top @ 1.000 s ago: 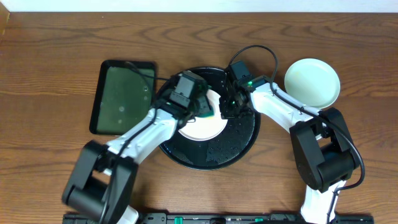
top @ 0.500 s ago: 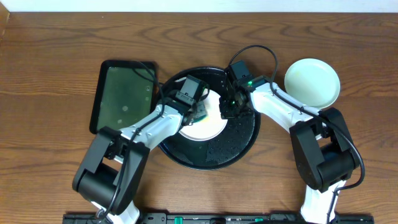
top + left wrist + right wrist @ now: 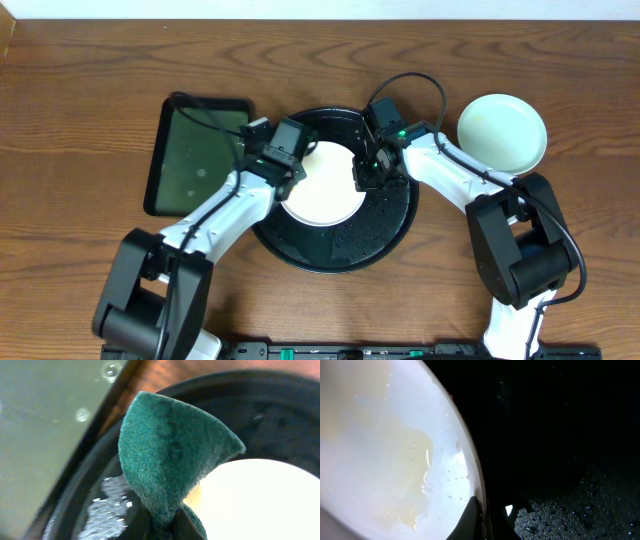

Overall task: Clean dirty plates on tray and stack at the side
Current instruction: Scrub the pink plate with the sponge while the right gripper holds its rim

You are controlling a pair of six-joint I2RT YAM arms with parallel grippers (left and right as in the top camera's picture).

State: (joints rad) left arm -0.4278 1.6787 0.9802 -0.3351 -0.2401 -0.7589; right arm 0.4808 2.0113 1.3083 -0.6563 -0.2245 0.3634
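Overhead and wrist views, tray at centre. The round black tray [image 3: 392,232] lies mid-table, its floor beaded with water. The white plate [image 3: 322,190] rests inside it, shifted slightly toward the tray's 10 o'clock, with a faint yellowish wet film on its face in the right wrist view.

Your right gripper [image 3: 367,176] is narrowed to a pinch on the white plate's rim at the plate's 3 o'clock. One fingertip [image 3: 472,514] lies on the plate's upper face at the very edge.

Your left gripper [image 3: 162,527] is clamped on a green scouring pad [image 3: 170,455], which stands folded into a cone above the jaws. The pad hangs over the tray's wet inner margin at about 10 o'clock, just beside the white plate; you cannot tell from these views whether it touches either.

A pale mint plate [image 3: 502,132] sits on the wooden table [image 3: 90,90] outside the tray, at the tray's 2 o'clock and well apart from the white plate. A dark green rectangular tray [image 3: 195,155], spotted with droplets, lies at 9 o'clock, just beside the black tray.
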